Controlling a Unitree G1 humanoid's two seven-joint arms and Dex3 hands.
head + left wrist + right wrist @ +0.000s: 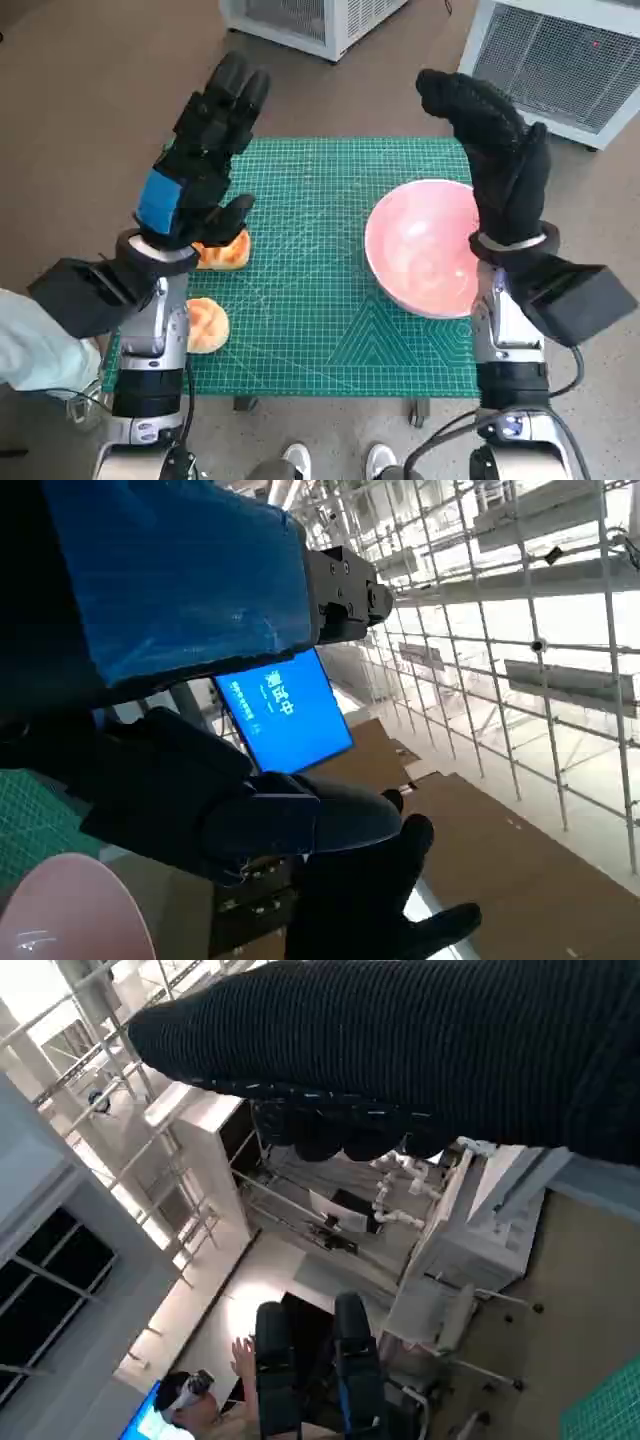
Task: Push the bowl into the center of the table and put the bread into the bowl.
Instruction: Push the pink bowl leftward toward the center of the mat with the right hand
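On the green mat sit bowl and bread; each robot hand hovers spread, empty.

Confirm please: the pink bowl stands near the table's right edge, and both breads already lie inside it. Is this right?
Not quite. In the head view the pink bowl is near the right edge but holds nothing; both breads lie on the green mat at the left.

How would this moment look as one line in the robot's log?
left hand: raised, open | right hand: raised, open | bowl: right side of mat, empty | bread: untouched
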